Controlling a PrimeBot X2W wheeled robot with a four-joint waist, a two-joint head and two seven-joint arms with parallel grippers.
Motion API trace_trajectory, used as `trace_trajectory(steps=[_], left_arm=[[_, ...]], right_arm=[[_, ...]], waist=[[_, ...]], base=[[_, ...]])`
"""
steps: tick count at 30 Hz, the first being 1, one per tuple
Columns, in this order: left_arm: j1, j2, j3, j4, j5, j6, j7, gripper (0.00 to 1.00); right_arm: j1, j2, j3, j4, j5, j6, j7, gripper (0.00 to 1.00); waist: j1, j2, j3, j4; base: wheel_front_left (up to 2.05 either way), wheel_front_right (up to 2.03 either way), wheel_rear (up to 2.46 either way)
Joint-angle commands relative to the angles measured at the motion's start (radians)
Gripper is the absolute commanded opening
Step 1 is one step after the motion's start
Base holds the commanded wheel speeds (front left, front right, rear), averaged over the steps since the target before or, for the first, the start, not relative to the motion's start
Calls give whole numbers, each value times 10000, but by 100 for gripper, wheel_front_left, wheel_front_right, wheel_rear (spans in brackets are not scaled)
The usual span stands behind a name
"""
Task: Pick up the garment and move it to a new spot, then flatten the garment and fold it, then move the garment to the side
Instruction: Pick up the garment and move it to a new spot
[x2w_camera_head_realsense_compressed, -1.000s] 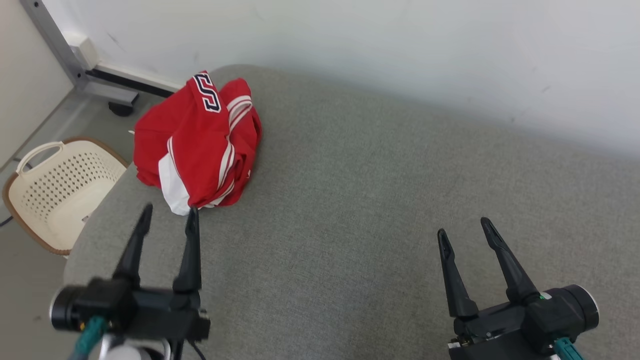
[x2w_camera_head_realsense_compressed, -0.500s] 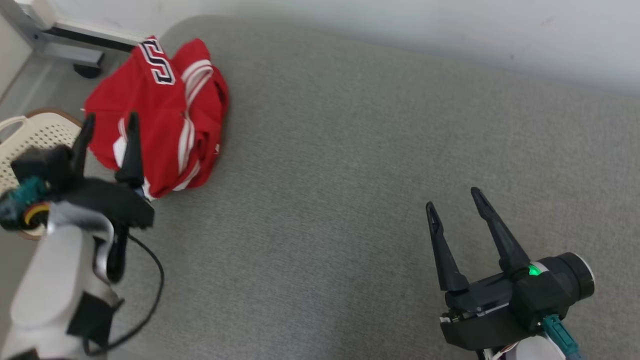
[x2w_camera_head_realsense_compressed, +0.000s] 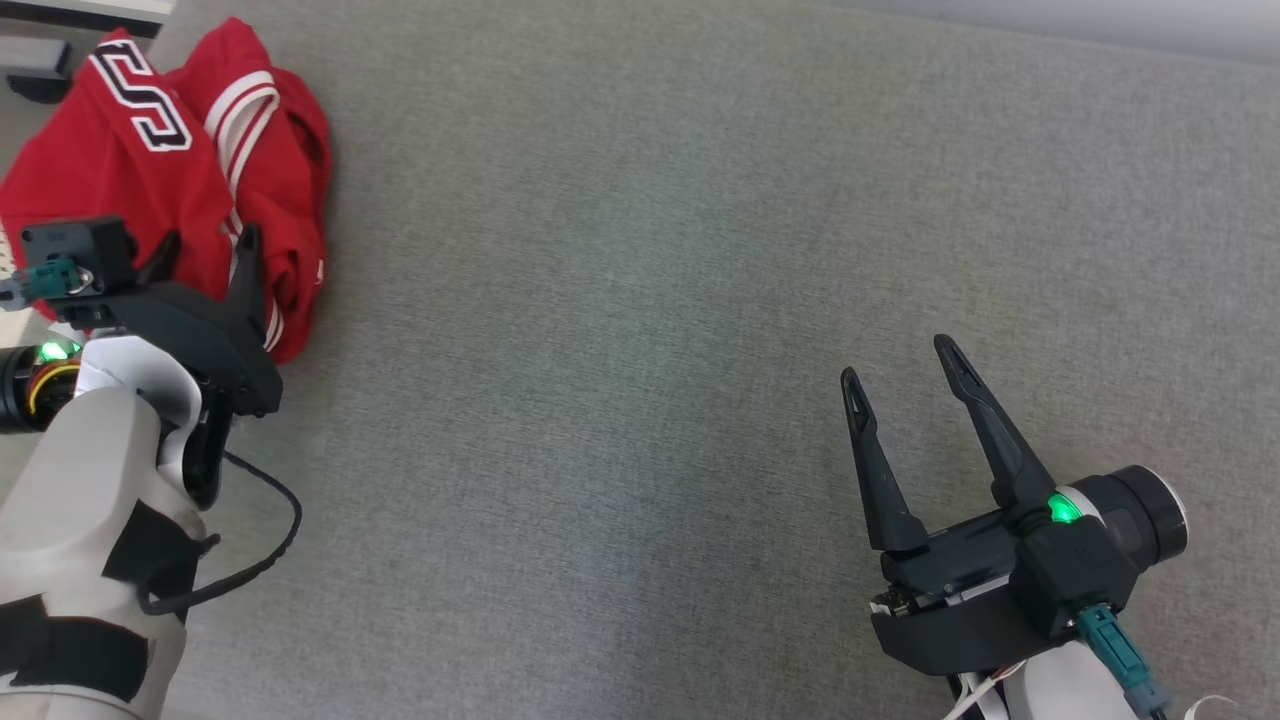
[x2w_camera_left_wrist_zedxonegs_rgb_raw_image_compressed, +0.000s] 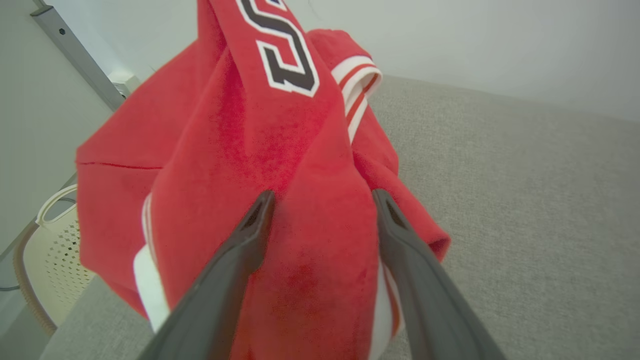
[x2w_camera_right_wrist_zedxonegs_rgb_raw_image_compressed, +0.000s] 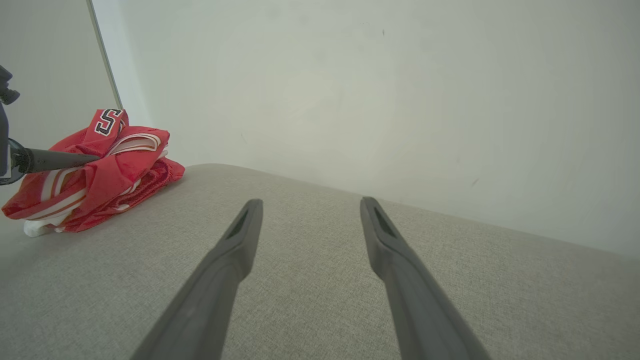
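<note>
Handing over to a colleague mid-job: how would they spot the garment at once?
Start from the wide grey fabric surface; at its far left end lies a crumpled red cloth garment, with the left gripper open around a fold. Its white stripe trim and dark, white-edged character set it apart from the plain grey around it.

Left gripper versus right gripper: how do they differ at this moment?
The left gripper flanks a raised fold of the red garment; the right gripper has bare grey cushion between its fingers. The left gripper is at the cushion's left end; the right gripper is well away, lower right. Both are open, gripping nothing.
</note>
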Motion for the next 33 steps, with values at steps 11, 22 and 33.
trace_trajectory(steps=[11, 22, 33], left_arm=[[-404, 33, -67, 1202, -19, 22, -1206, 0], [-358, 279, 44, 161, 147, 45, -1849, 0], [244, -83, -110, -2566, -43, 41, -1457, 0]], right_arm=[[35, 2, 31, 96, 412, -21, -13, 100], [556, 2, 27, 130, 1146, -21, -14, 100], [1400, 2, -2, 12, 1819, -21, -13, 100]], waist=[[-2, -2, -316, -328], [-2, -2, -1558, -535], [-2, -2, -3107, -1496]], base=[[0, 0, 0], [0, 0, 0], [0, 0, 0]])
